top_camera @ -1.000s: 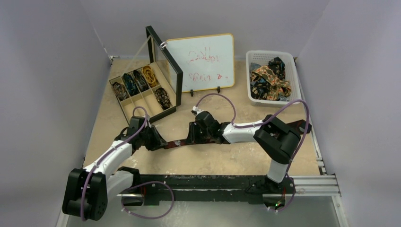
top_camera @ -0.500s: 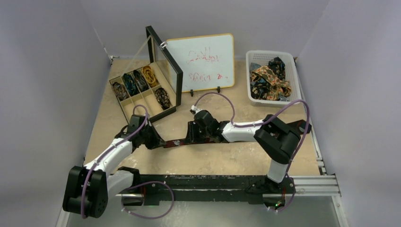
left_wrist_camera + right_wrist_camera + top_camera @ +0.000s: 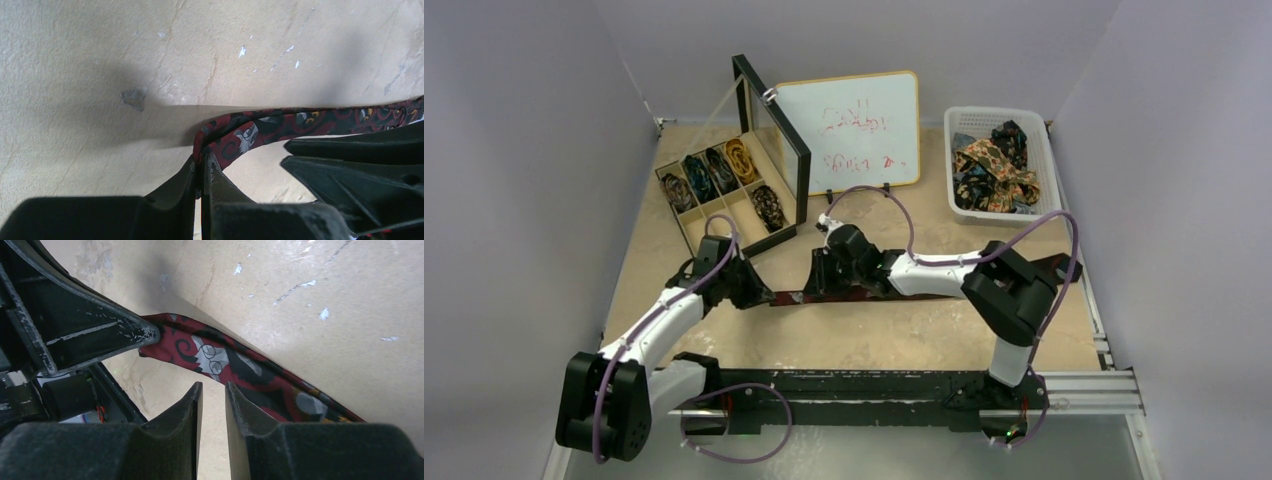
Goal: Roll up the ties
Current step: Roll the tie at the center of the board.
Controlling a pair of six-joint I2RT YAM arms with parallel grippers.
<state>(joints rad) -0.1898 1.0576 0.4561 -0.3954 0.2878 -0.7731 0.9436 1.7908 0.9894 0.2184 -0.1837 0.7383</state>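
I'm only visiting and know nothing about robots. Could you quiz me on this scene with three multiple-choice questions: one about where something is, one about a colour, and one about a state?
1. Where does the white basket stand?
A) far right corner of the table
B) near left corner
C) inside the wooden box

2. What is the main colour of the laid-out tie?
A) gold
B) green
C) dark red

3. What is the left gripper doing?
A) open above the tie
B) shut on the tie's end
C) holding the whiteboard

Answers:
1 A: it sits at the top right of the overhead view.
2 C: both wrist views show dark red cloth with grey and black figures.
3 B: the left wrist view shows it pinching the tie's end.
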